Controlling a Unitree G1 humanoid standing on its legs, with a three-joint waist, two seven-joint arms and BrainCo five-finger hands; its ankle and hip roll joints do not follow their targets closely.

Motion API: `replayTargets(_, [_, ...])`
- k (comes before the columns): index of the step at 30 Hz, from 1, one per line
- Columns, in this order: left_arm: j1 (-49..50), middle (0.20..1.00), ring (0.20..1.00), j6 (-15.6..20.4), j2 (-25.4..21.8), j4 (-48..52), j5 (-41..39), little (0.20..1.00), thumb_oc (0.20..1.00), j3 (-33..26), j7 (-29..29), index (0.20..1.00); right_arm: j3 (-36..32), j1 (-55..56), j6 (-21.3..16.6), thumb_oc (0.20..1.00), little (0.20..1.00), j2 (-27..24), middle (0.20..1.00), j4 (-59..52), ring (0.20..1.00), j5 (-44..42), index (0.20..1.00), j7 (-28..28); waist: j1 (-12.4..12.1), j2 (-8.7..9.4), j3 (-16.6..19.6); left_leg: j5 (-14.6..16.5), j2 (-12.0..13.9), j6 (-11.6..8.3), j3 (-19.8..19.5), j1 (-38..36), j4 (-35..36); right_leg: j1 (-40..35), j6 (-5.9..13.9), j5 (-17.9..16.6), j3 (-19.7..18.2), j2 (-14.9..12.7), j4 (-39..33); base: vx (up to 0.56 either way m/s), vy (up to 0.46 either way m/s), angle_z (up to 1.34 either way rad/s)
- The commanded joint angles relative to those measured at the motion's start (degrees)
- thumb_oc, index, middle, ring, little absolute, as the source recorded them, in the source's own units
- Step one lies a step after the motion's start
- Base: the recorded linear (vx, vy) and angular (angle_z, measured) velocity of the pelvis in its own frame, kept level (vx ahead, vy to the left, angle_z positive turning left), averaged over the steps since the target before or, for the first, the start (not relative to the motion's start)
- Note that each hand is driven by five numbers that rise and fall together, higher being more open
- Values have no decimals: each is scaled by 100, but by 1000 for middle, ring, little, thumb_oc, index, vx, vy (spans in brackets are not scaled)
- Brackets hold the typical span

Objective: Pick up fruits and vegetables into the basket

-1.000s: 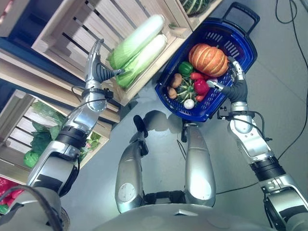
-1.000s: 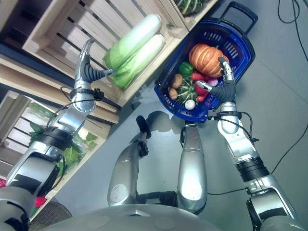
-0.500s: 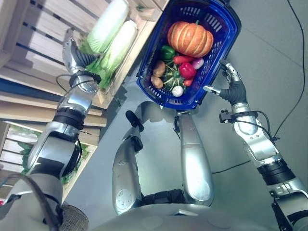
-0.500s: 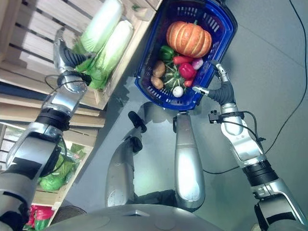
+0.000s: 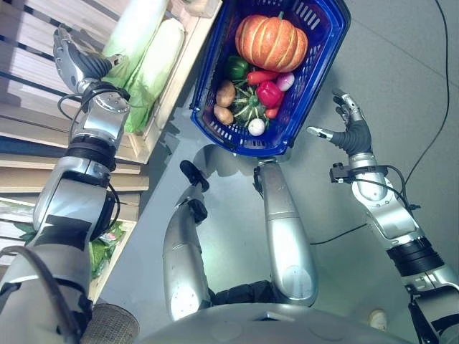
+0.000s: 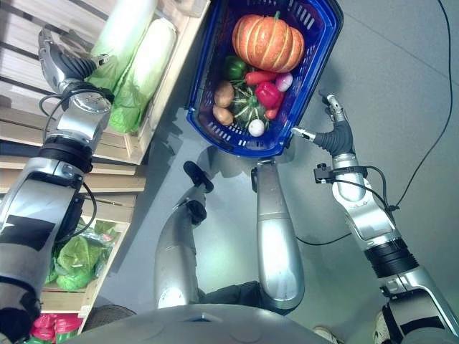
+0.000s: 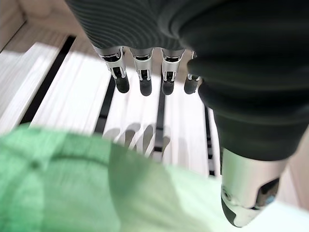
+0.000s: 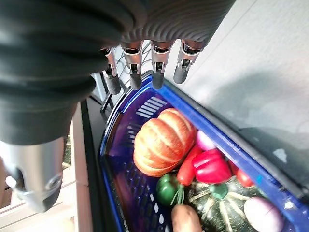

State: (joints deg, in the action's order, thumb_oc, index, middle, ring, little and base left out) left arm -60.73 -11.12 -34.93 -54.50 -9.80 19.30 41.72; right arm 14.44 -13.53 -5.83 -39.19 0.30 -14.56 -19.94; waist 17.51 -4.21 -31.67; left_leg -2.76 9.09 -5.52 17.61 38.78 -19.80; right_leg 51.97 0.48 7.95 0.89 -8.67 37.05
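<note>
Left hand (image 5: 72,61), fingers straight and relaxed and holding nothing, hovers in the upper left of the left eye view just beside the leafy end of the napa cabbages (image 5: 143,50), two long heads lying side by side in a slatted wooden crate (image 5: 176,72). Each cabbage runs from a pale, almost white stalk end to ruffled green leaves near the hand; the left wrist view shows that soft green mass close beneath the fingers (image 7: 145,82), with the crate's pale slats behind. Such a head is likely bulky and fairly heavy for one hand, firm along the ribbed white body but loose and tearable at the leaves, so a grasp round the thick middle looks safer than a pinch at the leaf tips. Right hand (image 5: 349,129), also spread and empty, hangs at the centre right over the grey floor, apart from the blue basket (image 5: 323,54). That basket sits at the top centre, already holding an orange pumpkin (image 5: 271,41), a green pepper (image 5: 237,67), a red pepper (image 5: 270,93), a striped green squash (image 5: 247,107), two potatoes (image 5: 225,93) and a small white onion (image 5: 256,127).
</note>
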Motion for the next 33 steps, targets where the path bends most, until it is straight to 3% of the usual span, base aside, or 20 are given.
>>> replayTargets(1, [-102, 1000, 1000, 59, -478, -425, -448, 1000, 1000, -137, -246, 1000, -21, 13, -47, 1000, 1000, 255, 1000, -66, 1000, -110, 1000, -117, 99, 342, 187, 683, 27, -56, 7, 454, -909, 76, 311, -48, -151, 255, -264, 15, 21, -4])
replayTargets(9, [51, 1000, 1000, -7, -352, -724, -844, 1000, 1000, 158, -1425, 1000, -42, -163, 165, 1000, 1000, 227, 1000, -26, 1000, -175, 1000, -37, 150, 317, 187, 713, 38, -60, 78, 562, -959, 207, 333, -86, -207, 259, -280, 20, 37, -4])
replayTargets(12, [131, 1000, 1000, -221, -312, -827, -941, 1000, 1000, 232, -1839, 1000, -73, -204, 259, 1000, 1000, 187, 1000, -37, 1000, -151, 1000, 43, 178, 305, 187, 731, 45, -64, 95, 583, -1004, 239, 335, -88, -232, 253, -260, 23, 43, -3])
replayTargets(20, [200, 1000, 1000, -484, -321, -1136, -1025, 1000, 1000, 289, -2143, 1000, -143, -247, 337, 1000, 1000, 29, 1000, 16, 1000, -249, 1000, 143, 238, 308, 187, 773, 70, -63, 127, 655, -1110, 329, 318, -84, -303, 249, -216, 23, 39, -5])
replayTargets(24, [176, 1000, 1000, -785, -327, -1347, -857, 1000, 1000, 319, -2393, 1000, -144, -246, 333, 1000, 1000, 3, 1000, 46, 1000, -286, 1000, 175, 257, 318, 187, 785, 89, -64, 125, 710, -1158, 375, 307, -84, -324, 257, -197, 9, 9, -3])
replayTargets(30, [157, 1000, 1000, -1928, -307, -1883, 32, 1000, 1000, 514, -2489, 1000, -45, -335, 292, 1000, 1000, 20, 1000, 151, 1000, -355, 1000, 154, 278, 362, 187, 776, 105, -79, 105, 767, -1168, 415, 300, -119, -342, 286, -230, 2, -10, -3])
replayTargets(33, [169, 1000, 1000, -2232, -339, -2064, 248, 1000, 1000, 623, -2645, 1000, 24, -378, 257, 1000, 1000, -13, 1000, 193, 1000, -421, 1000, 121, 284, 380, 187, 777, 119, -95, 92, 795, -1191, 430, 291, -136, -355, 297, -234, 4, -16, -8])
